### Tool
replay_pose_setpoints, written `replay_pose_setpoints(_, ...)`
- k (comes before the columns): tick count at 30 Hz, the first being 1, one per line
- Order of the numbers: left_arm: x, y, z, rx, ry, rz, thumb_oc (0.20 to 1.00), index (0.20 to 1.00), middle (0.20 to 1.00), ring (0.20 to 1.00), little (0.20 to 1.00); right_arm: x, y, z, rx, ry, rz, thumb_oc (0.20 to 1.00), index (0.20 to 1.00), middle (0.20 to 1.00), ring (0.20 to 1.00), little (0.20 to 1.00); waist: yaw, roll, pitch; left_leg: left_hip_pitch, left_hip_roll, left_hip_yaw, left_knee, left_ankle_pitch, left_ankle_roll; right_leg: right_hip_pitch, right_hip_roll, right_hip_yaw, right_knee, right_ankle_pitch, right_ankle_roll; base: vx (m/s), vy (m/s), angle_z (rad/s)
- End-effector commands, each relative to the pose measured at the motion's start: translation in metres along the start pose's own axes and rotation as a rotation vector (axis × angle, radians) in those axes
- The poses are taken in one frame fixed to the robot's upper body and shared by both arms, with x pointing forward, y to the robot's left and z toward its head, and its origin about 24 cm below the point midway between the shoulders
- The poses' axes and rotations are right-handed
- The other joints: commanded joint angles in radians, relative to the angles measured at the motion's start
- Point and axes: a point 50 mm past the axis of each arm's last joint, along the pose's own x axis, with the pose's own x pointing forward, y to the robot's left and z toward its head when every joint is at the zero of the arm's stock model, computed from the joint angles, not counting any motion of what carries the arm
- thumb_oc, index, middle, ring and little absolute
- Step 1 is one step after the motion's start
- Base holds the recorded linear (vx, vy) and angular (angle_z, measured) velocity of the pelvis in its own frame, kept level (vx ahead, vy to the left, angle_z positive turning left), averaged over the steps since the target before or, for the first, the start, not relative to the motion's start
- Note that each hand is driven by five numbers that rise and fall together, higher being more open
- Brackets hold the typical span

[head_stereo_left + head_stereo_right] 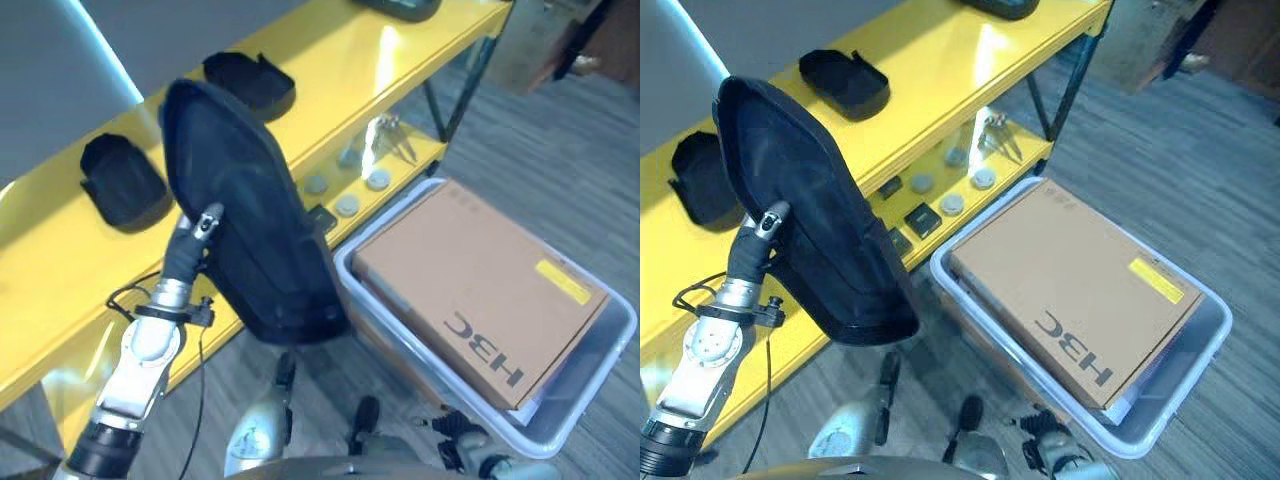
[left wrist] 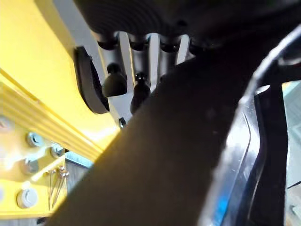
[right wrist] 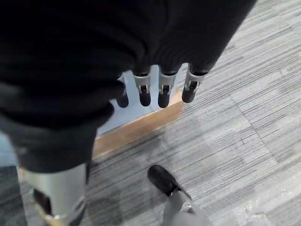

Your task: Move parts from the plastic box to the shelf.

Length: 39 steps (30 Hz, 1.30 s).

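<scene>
While the long yellow metal shelf (image 1: 330, 75) is waiting at ten o'clock, the left robot hand (image 2: 141, 70) is carrying the large black moulded plastic part (image 1: 250, 220) shelfward; lowering comes next. The right robot hand (image 3: 160, 89) is hanging relaxed.

Cardbd box (image 1: 470, 290), dark print (image 1: 483, 350), yellow label (image 1: 562, 281)

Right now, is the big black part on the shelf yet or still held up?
Held up. The left hand grips the big black part, tilted above the yellow shelf's front edge; it rests on nothing.
</scene>
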Motion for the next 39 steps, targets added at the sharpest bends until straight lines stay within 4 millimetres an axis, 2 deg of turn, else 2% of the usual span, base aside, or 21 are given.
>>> replay_pose_setpoints(1, 0.017, 0.012, 0.044, 0.07, -0.272, 0.062, 0.2, 0.2, 0.2, 0.2, 0.2, -0.006, 0.023, -0.022, -0.01, 0.069, 0.054, 1.0, 1.0, 1.0, 1.0, 1.0, -0.026, 0.017, -0.088, 0.072, 0.067, 0.106, -0.069, -0.022, 0.026, -0.05, -0.001, 0.062, 0.051, -0.076, 0.084, 0.03, -0.012, 1.52)
replay_pose_setpoints(4, 0.021, 0.012, 0.045, 0.07, -0.284, 0.064, 0.2, 0.2, 0.2, 0.2, 0.2, -0.008, 0.024, -0.029, -0.007, 0.089, 0.053, 1.0, 1.0, 1.0, 1.0, 1.0, -0.037, 0.015, -0.101, 0.096, 0.095, 0.198, -0.078, -0.023, 0.004, -0.005, -0.017, -0.008, 0.036, -0.078, 0.092, 0.03, 0.038, 1.32)
replay_pose_setpoints(5, 0.021, 0.012, 0.045, 0.07, -0.284, 0.063, 0.2, 0.2, 0.2, 0.2, 0.2, -0.008, 0.024, -0.029, -0.006, 0.089, 0.053, 1.0, 1.0, 1.0, 1.0, 1.0, -0.038, 0.014, -0.1, 0.095, 0.095, 0.196, -0.074, -0.025, 0.004, -0.003, -0.017, -0.01, 0.035, -0.077, 0.093, -0.01, 0.104, 1.04)
replay_pose_setpoints(6, 0.018, 0.017, 0.047, 0.096, -0.291, 0.074, 0.2, 0.2, 0.2, 0.2, 0.2, -0.008, 0.03, -0.026, -0.043, 0.082, 0.075, 1.0, 1.0, 1.0, 1.0, 1.0, -0.02, -0.018, -0.095, 0.091, 0.069, 0.166, 0.07, -0.103, 0.008, 0.029, -0.043, -0.02, 0.024, -0.055, 0.093, -0.01, 0.087, 1.01)
replay_pose_setpoints(12, 0.014, 0.027, 0.052, 0.132, -0.3, 0.111, 0.2, 0.2, 0.2, 0.2, 0.2, -0.007, 0.042, -0.01, -0.133, 0.027, 0.124, 1.0, 1.0, 1.0, 1.0, 1.0, 0.001, -0.05, -0.085, 0.115, 0.082, 0.164, 0.162, -0.202, 0.014, 0.028, -0.082, -0.039, 0.039, -0.022, 0.114, -0.06, 0.16, 0.1)
replay_pose_setpoints(15, 0.014, 0.025, 0.047, 0.088, -0.274, 0.117, 0.2, 0.2, 0.2, 0.2, 0.2, -0.005, 0.038, 0.002, -0.098, -0.007, 0.096, 1.0, 1.0, 1.0, 1.0, 1.0, 0.002, -0.042, -0.117, 0.21, 0.035, 0.128, 0.011, -0.211, 0.049, -0.006, -0.096, -0.012, 0.09, 0.001, 0.149, 0.0, 0.356, -0.13)
replay_pose_setpoints(16, 0.019, 0.022, 0.05, 0.09, -0.289, 0.087, 0.2, 0.2, 0.2, 0.2, 0.2, -0.004, 0.033, 0.01, 0.005, -0.039, 0.06, 1.0, 1.0, 1.0, 1.0, 1.0, -0.016, -0.037, -0.119, 0.231, 0.012, 0.124, -0.066, -0.199, 0.079, -0.041, -0.131, -0.004, 0.18, 0.017, 0.174, -0.11, 0.495, -0.16)
replay_pose_setpoints(17, 0.023, 0.021, 0.057, 0.122, -0.325, 0.057, 0.2, 0.2, 0.2, 0.2, 0.2, -0.004, 0.032, 0.018, 0.059, -0.074, 0.048, 1.0, 1.0, 1.0, 1.0, 1.0, -0.036, -0.036, -0.108, 0.244, -0.023, 0.128, -0.104, -0.165, 0.115, -0.111, -0.173, 0.052, 0.262, 0.053, 0.187, -0.12, 0.489, 0.05)
replay_pose_setpoints(18, 0.023, 0.021, 0.057, 0.122, -0.325, 0.057, 0.2, 0.2, 0.2, 0.2, 0.2, -0.004, 0.032, 0.018, 0.06, -0.074, 0.048, 1.0, 1.0, 1.0, 1.0, 1.0, -0.032, -0.037, -0.109, 0.247, -0.026, 0.132, -0.109, -0.163, 0.116, -0.116, -0.176, 0.057, 0.268, 0.052, 0.189, -0.1, 0.345, 0.28)
replay_pose_setpoints(20, 0.028, 0.023, 0.062, 0.156, -0.353, 0.044, 0.2, 0.2, 0.2, 0.2, 0.2, -0.005, 0.036, 0.023, 0.088, -0.097, 0.054, 1.0, 1.0, 1.0, 1.0, 1.0, -0.059, -0.035, -0.105, 0.274, -0.032, 0.108, -0.183, -0.135, 0.118, -0.179, -0.147, 0.169, 0.284, 0.059, 0.189, -0.04, 0.168, -0.05)
replay_pose_setpoints(23, 0.032, 0.02, 0.061, 0.16, -0.357, 0.018, 0.2, 0.2, 0.2, 0.2, 0.2, -0.007, 0.043, 0.016, 0.046, -0.089, 0.067, 1.0, 1.0, 1.0, 1.0, 1.0, -0.1, -0.046, -0.111, 0.259, -0.037, 0.06, -0.184, -0.121, 0.114, -0.195, -0.003, 0.354, 0.227, 0.007, 0.169, 0.04, 0.084, 0.15)
replay_pose_setpoints(24, 0.033, 0.018, 0.059, 0.133, -0.353, 0.015, 0.2, 0.2, 0.2, 0.2, 0.2, -0.009, 0.049, 0.009, 0.039, -0.085, 0.086, 1.0, 1.0, 1.0, 1.0, 1.0, -0.122, -0.053, -0.117, 0.24, -0.05, 0.02, -0.184, -0.108, 0.119, -0.205, 0.087, 0.436, 0.234, -0.028, 0.142, 0.08, 0.046, 1.12)
replay_pose_setpoints(25, 0.033, 0.018, 0.059, 0.133, -0.353, 0.015, 0.2, 0.2, 0.2, 0.2, 0.2, -0.009, 0.049, 0.009, 0.039, -0.085, 0.086, 1.0, 1.0, 1.0, 1.0, 1.0, -0.123, -0.053, -0.117, 0.239, -0.05, 0.02, -0.184, -0.108, 0.119, -0.206, 0.086, 0.435, 0.235, -0.029, 0.142, 0.07, 0.044, 1.33)
replay_pose_setpoints(26, 0.036, 0.014, 0.056, 0.102, -0.346, 0.006, 0.2, 0.2, 0.2, 0.2, 0.2, -0.011, 0.053, 0.0, -0.003, -0.068, 0.098, 1.0, 1.0, 1.0, 1.0, 1.0, -0.128, -0.06, -0.121, 0.216, -0.073, -0.026, -0.184, -0.102, 0.12, -0.197, 0.143, 0.47, 0.204, -0.055, 0.112, 0.07, 0.005, 1.36)
replay_pose_setpoints(30, 0.033, 0.013, 0.052, 0.042, -0.325, 0.022, 0.2, 0.2, 0.2, 0.2, 0.2, -0.012, 0.052, -0.009, 0.016, -0.032, 0.087, 1.0, 1.0, 1.0, 1.0, 1.0, -0.124, -0.057, -0.129, 0.207, -0.101, -0.076, -0.181, -0.108, 0.124, -0.15, 0.139, 0.469, 0.129, -0.046, 0.1, 0.13, -0.024, 1.45)
replay_pose_setpoints(31, 0.023, 0.021, 0.051, 0.016, -0.312, 0.084, 0.2, 0.2, 0.2, 0.2, 0.2, -0.011, 0.049, -0.008, -0.047, -0.042, 0.09, 1.0, 1.0, 1.0, 1.0, 1.0, -0.095, -0.047, -0.103, 0.151, -0.13, -0.063, 0.016, -0.168, 0.105, -0.125, 0.104, 0.448, 0.107, -0.036, 0.097, 0.11, 0.017, 0.69)
replay_pose_setpoints(32, 0.023, 0.021, 0.052, -0.017, -0.32, 0.095, 0.2, 0.2, 0.2, 0.2, 0.2, -0.008, 0.04, -0.001, -0.092, -0.073, 0.077, 1.0, 1.0, 1.0, 1.0, 1.0, -0.073, -0.048, -0.064, 0.055, -0.146, -0.044, 0.202, -0.155, 0.05, -0.095, 0.077, 0.434, 0.09, -0.034, 0.082, 0.11, 0.017, 0.21)
replay_pose_setpoints(34, 0.025, 0.021, 0.052, -0.01, -0.324, 0.092, 0.2, 0.2, 0.2, 0.2, 0.2, -0.007, 0.035, 0.002, -0.106, -0.077, 0.062, 1.0, 1.0, 1.0, 1.0, 1.0, -0.065, -0.046, -0.055, 0.015, -0.127, -0.031, 0.25, -0.14, 0.03, -0.083, 0.063, 0.408, 0.079, -0.034, 0.081, 0.0, 0.025, 0.44)
replay_pose_setpoints(35, 0.027, 0.021, 0.053, 0.003, -0.323, 0.085, 0.2, 0.2, 0.2, 0.2, 0.2, -0.006, 0.031, 0.004, -0.106, -0.083, 0.046, 1.0, 1.0, 1.0, 1.0, 1.0, -0.066, -0.051, -0.057, -0.01, -0.08, 0.002, 0.245, -0.137, 0.026, -0.07, 0.04, 0.379, 0.06, -0.031, 0.085, 0.08, 0.043, 0.72)
replay_pose_setpoints(37, 0.029, 0.02, 0.052, 0.004, -0.32, 0.072, 0.2, 0.2, 0.2, 0.2, 0.2, -0.006, 0.027, 0.002, -0.046, -0.07, 0.021, 1.0, 1.0, 1.0, 1.0, 1.0, -0.063, -0.051, -0.077, 0.008, -0.02, 0.021, 0.148, -0.151, 0.034, -0.033, 0.019, 0.342, 0.017, -0.03, 0.105, 0.15, 0.09, 0.89)
replay_pose_setpoints(39, 0.031, 0.024, 0.05, 0.031, -0.307, 0.1, 0.2, 0.2, 0.2, 0.2, 0.2, -0.005, 0.024, 0.005, 0.039, -0.073, -0.002, 1.0, 1.0, 1.0, 1.0, 1.0, -0.057, -0.043, -0.097, 0.016, 0.051, -0.028, 0.02, -0.088, 0.02, -0.03, 0.007, 0.349, 0.013, -0.032, 0.121, 0.18, 0.179, 0.74)
